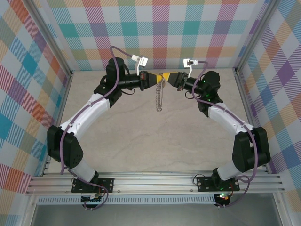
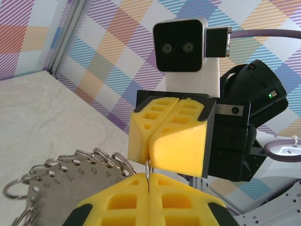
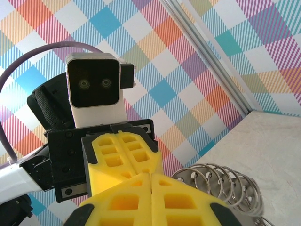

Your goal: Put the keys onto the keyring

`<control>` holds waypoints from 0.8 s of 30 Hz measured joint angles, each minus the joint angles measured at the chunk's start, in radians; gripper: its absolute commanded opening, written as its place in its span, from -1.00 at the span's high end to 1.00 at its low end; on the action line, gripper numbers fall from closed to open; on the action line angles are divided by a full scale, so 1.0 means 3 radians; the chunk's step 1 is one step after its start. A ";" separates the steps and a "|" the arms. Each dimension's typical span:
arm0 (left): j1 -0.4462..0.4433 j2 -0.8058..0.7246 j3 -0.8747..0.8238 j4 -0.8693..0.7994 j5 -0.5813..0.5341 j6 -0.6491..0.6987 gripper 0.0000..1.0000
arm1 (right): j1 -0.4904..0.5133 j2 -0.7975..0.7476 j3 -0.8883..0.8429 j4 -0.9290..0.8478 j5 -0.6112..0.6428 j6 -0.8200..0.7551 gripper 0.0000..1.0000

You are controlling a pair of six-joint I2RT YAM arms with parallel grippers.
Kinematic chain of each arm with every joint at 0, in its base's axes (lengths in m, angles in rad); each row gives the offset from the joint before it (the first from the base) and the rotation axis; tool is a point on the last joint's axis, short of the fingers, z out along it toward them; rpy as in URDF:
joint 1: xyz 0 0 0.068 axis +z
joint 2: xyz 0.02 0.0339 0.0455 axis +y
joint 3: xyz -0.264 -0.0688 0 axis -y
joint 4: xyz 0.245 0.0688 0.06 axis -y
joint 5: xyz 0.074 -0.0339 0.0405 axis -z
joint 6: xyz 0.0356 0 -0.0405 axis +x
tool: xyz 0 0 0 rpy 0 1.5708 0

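**A:** What is nearest, and what stays unclear?

**B:** In the overhead view both arm bases sit at the bottom edge, mounted on a metal rail (image 1: 155,181). Each arm bends outward at its elbow, then leans inward toward the upper centre. There the two claws meet tip to tip over the table (image 1: 141,141).

**A:** And the claws?

**B:** The left gripper (image 2: 149,182) has its yellow pads (image 2: 117,202) pressed together on a thin strand of the keyring (image 2: 148,168), which comes out of their seam. The right gripper (image 2: 153,143) faces it with its pads also together. The strand reaches its seam, but whether it really pinches it I cannot tell.

**A:** Where is the rest of the ring?

**B:** From above, it runs down from the meeting point toward the frame's middle. In the left wrist view its loops lie at lower left around a grey numbered plate (image 2: 61,186), cut off by the frame edge. In the right wrist view they are at lower right, blurred.

**A:** The key?

**B:** I cannot make it out.
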 measured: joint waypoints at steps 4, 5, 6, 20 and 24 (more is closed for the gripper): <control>-0.0003 0.0000 0.0000 0.0027 -0.0014 -0.0014 1.00 | -0.0028 0.0028 -0.0006 0.0027 -0.0001 0.0056 0.39; -0.0003 0.0000 0.0000 0.0027 -0.0018 -0.0019 1.00 | -0.0037 0.0031 -0.0011 0.0032 0.0000 0.0066 0.40; -0.0003 0.0000 0.0000 0.0025 -0.0019 -0.0028 1.00 | -0.0043 0.0031 -0.0025 0.0046 0.0000 0.0088 0.43; -0.0003 0.0000 0.0000 0.0024 -0.0027 -0.0039 1.00 | -0.0045 0.0081 -0.0123 0.0319 -0.0028 0.0275 0.47; -0.0003 0.0000 0.0000 0.0024 -0.0027 -0.0039 1.00 | -0.0045 0.0089 -0.0144 0.0376 -0.0037 0.0301 0.44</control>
